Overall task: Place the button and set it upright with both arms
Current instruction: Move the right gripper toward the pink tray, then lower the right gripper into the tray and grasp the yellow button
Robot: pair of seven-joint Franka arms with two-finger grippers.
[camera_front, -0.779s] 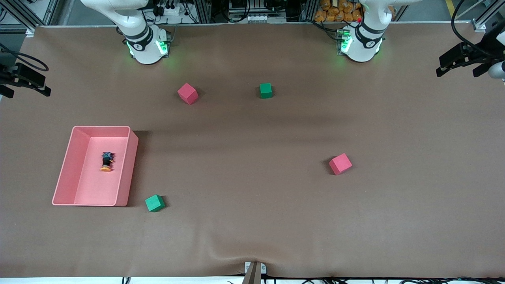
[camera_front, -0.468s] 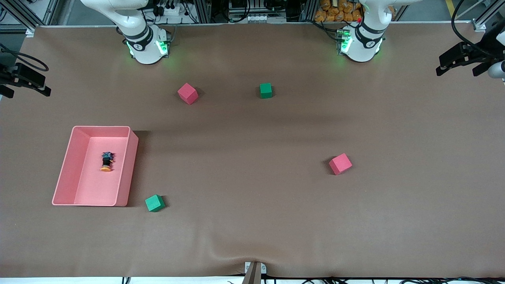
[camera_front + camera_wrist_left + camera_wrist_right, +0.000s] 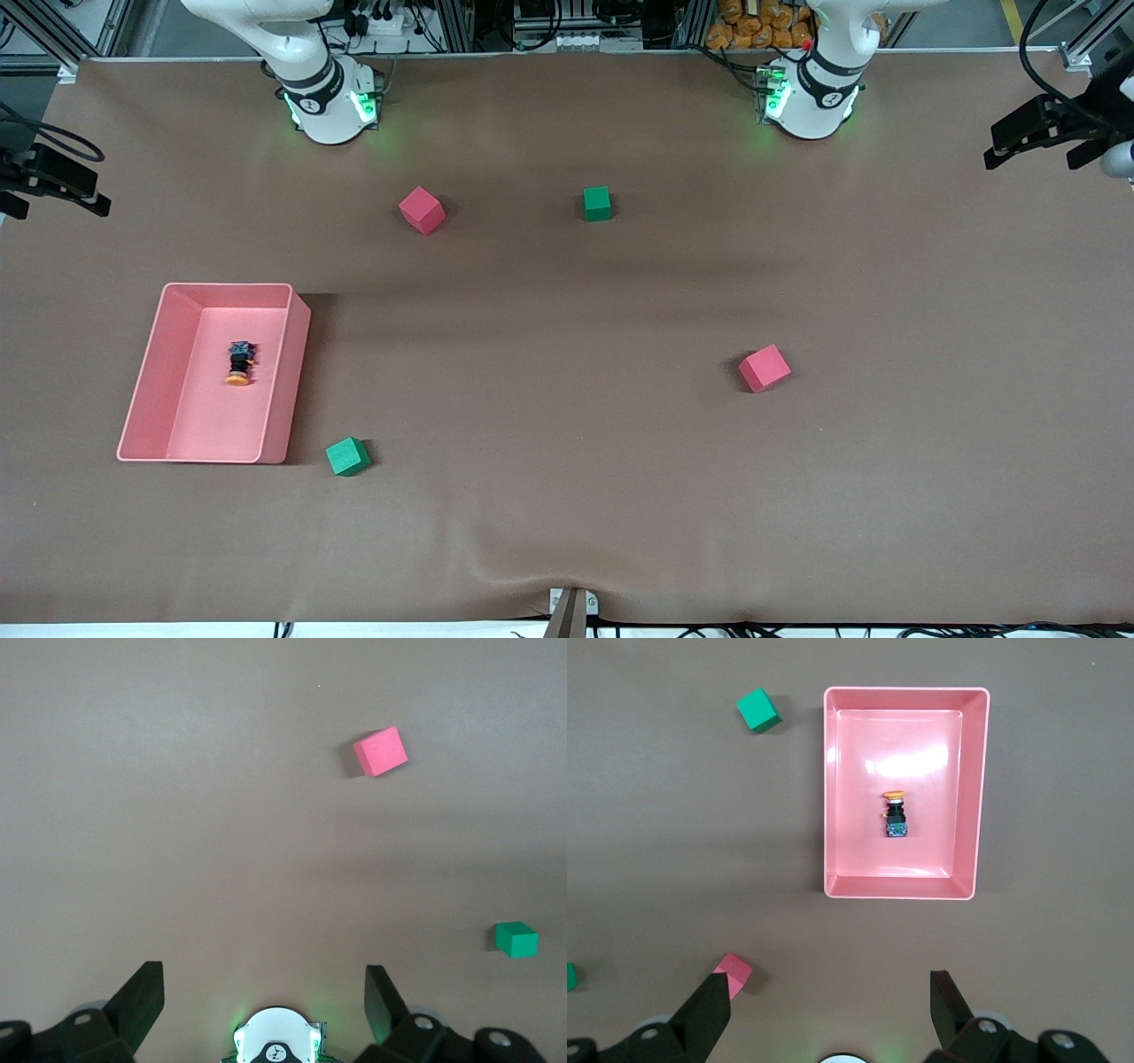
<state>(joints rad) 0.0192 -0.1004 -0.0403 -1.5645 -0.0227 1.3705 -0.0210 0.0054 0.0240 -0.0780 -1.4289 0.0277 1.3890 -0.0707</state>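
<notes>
Nothing is moving since a moment ago: button (image 3: 238, 363) is lying in the pink tray (image 3: 151, 372); left gripper (image 3: 264, 999) and right gripper (image 3: 830, 1005) are waiting, jaws wide, so you are just starting.

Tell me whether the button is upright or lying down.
Lying down. The button rests on its side on the floor of the pink tray, orange cap toward the front camera.

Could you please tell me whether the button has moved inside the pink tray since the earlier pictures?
No. The button lies at the same spot in the pink tray.
</notes>
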